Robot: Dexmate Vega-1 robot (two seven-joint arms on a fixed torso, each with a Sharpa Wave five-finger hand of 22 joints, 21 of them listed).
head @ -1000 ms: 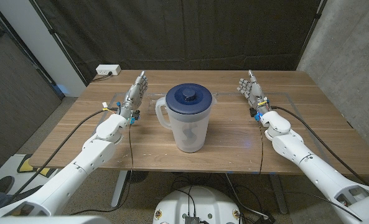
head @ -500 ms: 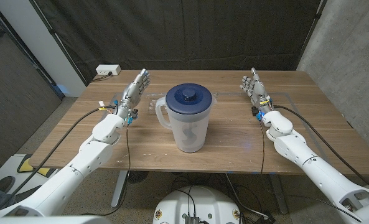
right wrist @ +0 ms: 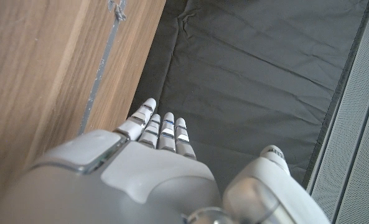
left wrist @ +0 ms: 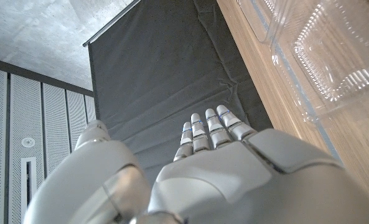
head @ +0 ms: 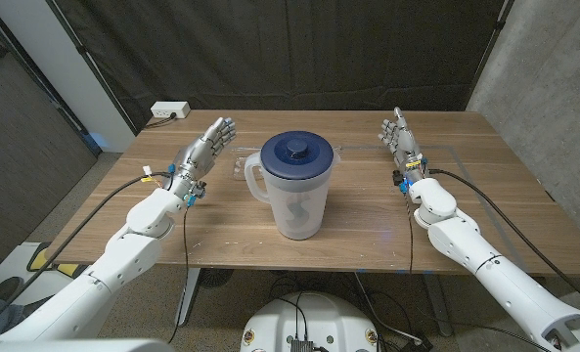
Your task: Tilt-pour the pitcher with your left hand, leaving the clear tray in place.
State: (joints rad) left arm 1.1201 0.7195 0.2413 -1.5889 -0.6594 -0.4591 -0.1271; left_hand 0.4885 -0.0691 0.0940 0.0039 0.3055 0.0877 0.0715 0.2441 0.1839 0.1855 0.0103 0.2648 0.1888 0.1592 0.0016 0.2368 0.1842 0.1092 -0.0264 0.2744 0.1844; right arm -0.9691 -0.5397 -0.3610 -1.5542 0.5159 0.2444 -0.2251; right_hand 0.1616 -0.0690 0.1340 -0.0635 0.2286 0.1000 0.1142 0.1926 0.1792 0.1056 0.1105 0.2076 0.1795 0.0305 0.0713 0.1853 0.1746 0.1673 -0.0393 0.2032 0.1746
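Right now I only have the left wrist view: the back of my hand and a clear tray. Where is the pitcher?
Observer: The pitcher stands mid-table, to the right of your left hand and apart from it.
Operator: Which way does the handle face?
Observer: The handle faces your left hand's side.
Operator: Is the right hand in the way?
Observer: No. The right hand is open on the pitcher's far side and holds nothing.
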